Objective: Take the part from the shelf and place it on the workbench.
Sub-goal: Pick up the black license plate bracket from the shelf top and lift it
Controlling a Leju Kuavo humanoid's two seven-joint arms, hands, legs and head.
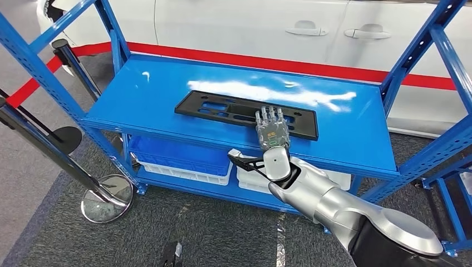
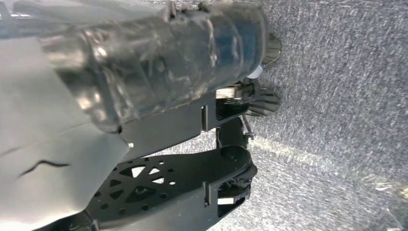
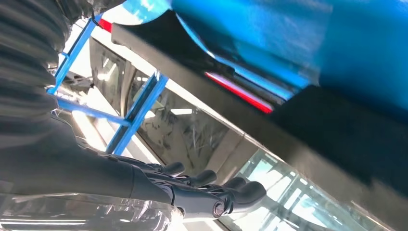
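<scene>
The part (image 1: 222,108) is a long flat black plate with cutouts, lying on the top board of the blue shelf (image 1: 150,94). My right hand (image 1: 271,130) is stretched out over the near edge of the part towards its right end, fingers straight and apart, holding nothing. In the right wrist view the right hand (image 3: 202,190) lies level beside the dark part (image 3: 327,130); whether they touch cannot be told. My left hand (image 2: 144,62) hangs down over grey carpet, its plastic-wrapped cover large in the left wrist view, its fingers not clearly visible.
A white car (image 1: 250,28) with a red barrier belt in front of it stands close behind the shelf. Blue uprights (image 1: 414,55) frame both ends. A blue crate (image 1: 178,158) and a white one (image 1: 250,181) sit on the lower level. Barrier posts with round bases (image 1: 107,198) stand at the left.
</scene>
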